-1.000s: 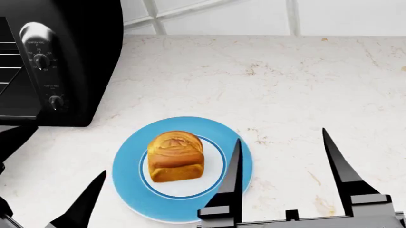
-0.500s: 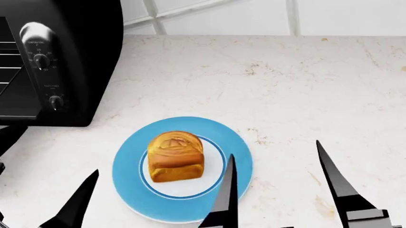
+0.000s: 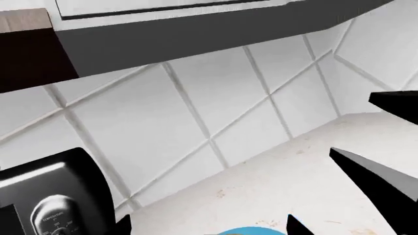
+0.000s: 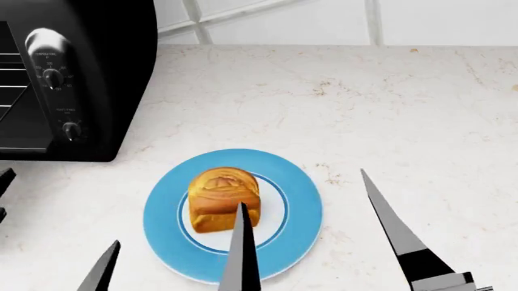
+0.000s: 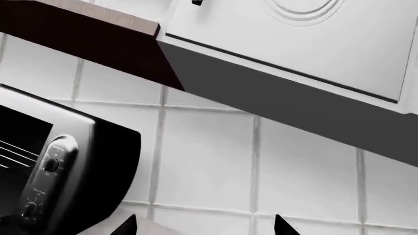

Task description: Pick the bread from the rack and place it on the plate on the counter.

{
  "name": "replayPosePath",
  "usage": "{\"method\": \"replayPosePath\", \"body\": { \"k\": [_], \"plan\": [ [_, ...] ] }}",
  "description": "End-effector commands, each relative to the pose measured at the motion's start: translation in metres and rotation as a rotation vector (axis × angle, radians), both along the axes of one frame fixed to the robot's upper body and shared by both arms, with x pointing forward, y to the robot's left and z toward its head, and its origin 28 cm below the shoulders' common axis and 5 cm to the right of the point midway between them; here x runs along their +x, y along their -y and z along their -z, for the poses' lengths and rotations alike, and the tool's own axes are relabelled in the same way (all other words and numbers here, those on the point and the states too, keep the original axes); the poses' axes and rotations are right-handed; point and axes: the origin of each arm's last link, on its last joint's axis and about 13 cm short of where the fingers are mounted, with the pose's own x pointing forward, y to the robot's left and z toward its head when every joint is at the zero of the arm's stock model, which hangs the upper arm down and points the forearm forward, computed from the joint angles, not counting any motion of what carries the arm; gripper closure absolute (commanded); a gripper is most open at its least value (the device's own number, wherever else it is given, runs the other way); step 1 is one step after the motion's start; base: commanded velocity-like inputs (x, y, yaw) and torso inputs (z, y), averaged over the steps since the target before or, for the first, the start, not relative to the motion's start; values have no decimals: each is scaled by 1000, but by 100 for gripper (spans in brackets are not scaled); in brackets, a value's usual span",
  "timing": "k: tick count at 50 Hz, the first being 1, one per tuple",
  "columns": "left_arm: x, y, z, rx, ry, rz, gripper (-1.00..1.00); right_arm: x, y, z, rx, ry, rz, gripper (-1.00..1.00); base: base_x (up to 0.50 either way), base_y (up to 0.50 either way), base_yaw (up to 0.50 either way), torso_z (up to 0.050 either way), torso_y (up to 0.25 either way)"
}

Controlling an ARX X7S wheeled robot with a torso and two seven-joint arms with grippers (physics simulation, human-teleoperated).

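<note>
Golden-orange and domed, the bread point(image 4: 222, 199) sits upright on the white centre of the plate point(image 4: 166, 242), which rests on the marble bench point(image 4: 364, 103) just beside the black toaster oven point(image 4: 97, 91); you would judge the placing done. Your right end effector point(image 4: 307, 233) stands with its fingers spread wide and holds nothing; one tip overlaps the loaf in the head view, though contact cannot be told. Your left end effector point(image 4: 53, 233) shows only tips, apart, gripping nothing. Should you need to reseat the loaf, expect it to be light and soft, crushing under a hard squeeze; take it low across the two squarish sides, not the rounded crust, which would probably slip.
</note>
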Motion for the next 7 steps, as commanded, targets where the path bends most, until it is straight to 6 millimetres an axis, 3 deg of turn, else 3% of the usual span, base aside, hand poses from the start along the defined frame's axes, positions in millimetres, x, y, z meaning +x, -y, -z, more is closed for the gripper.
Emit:
{"method": "replayPosePath", "body": {
  "k": [1, 7],
  "plan": [
    [-35, -20, 0, -36, -55, -127, -100, -8, 17, -3, -17, -45, 165, -100, 0, 0, 0, 0, 0],
    [-41, -20, 2, -41, -41, -145, -100, -7, 17, -4, -21, -39, 162, -100, 0, 0, 0, 0, 0]
  ]
}}
